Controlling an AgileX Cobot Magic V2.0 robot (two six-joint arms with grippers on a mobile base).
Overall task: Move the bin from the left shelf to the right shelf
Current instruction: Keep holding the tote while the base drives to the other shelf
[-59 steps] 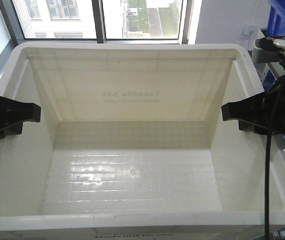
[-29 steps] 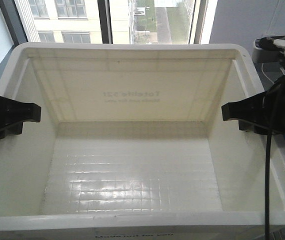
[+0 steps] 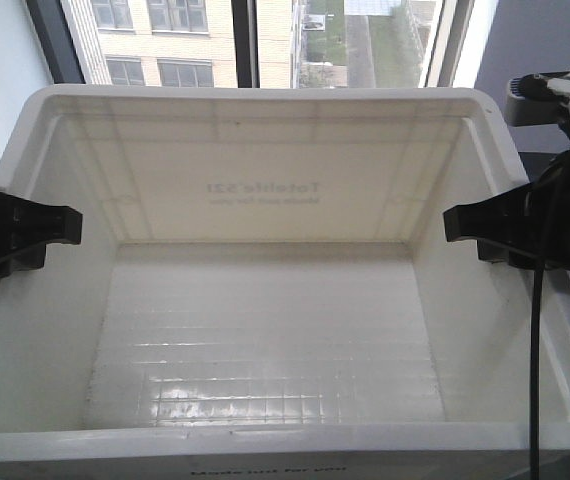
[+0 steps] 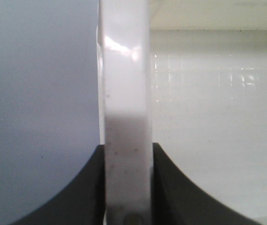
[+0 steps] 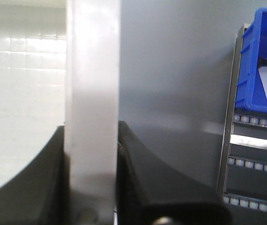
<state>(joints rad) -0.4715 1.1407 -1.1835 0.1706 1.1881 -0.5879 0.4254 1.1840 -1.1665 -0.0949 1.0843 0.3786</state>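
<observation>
bin (image 3: pixel 265 330) filling the space ahead, interior open from above, window (image 3: pixel 175 40) beyond far rim, shelf rack (image 5: pixel 225 140) with blue crate (image 5: pixel 248 70) rightward

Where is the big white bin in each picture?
Front view: the bin fills almost the whole picture, and we look down into it.
Left wrist view: its rim shows, an upright white strip in the middle.
Right wrist view: its rim is an upright strip left of the middle.
Shared landmark: the rim, pinched by the left gripper and the right gripper.
</observation>
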